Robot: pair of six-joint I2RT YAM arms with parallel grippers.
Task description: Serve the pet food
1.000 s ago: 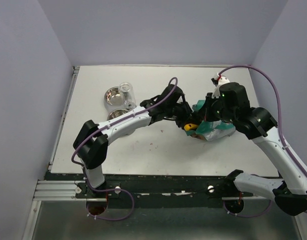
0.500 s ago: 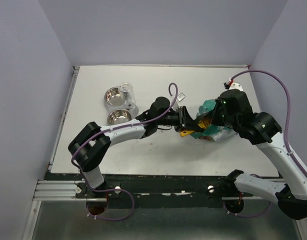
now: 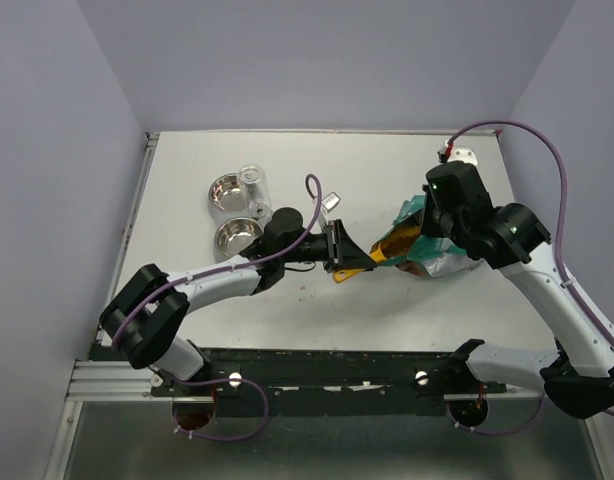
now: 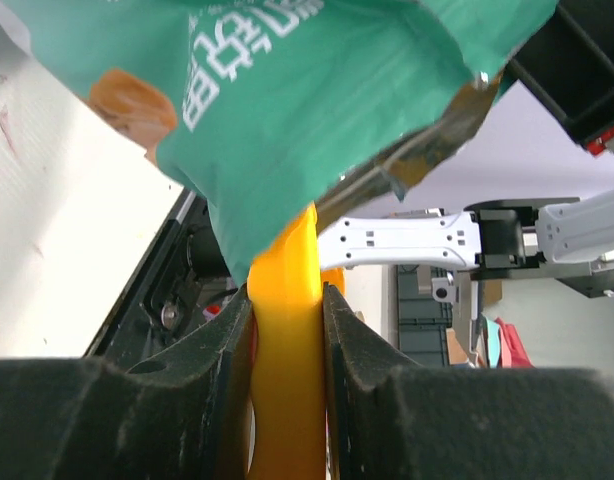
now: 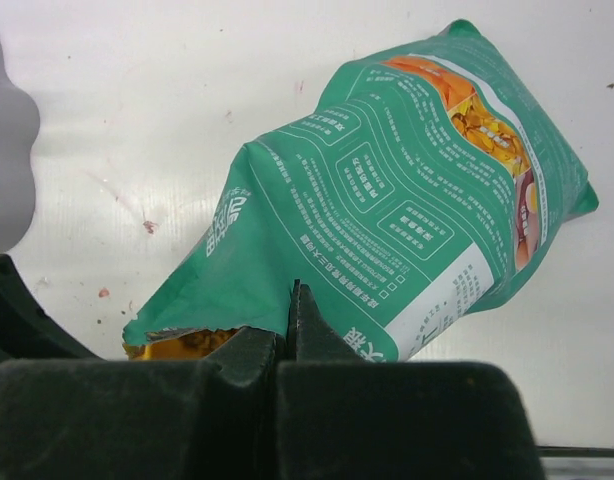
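The left gripper (image 3: pixel 347 252) is pulling back toward its own base and away from the bag (image 3: pixel 439 252). It is dragging the orange scoop (image 3: pixel 358 267), clamped between its fingers (image 4: pixel 215 345), so that only the scoop's far end is now reaching under the bag's open lip just ahead of the claw. The right gripper (image 3: pixel 432 225) is turning and edging away from the left one, and the bag edge pinched in it is lifting from a crumpled heap beneath that claw into a raised mouth facing the left claw.
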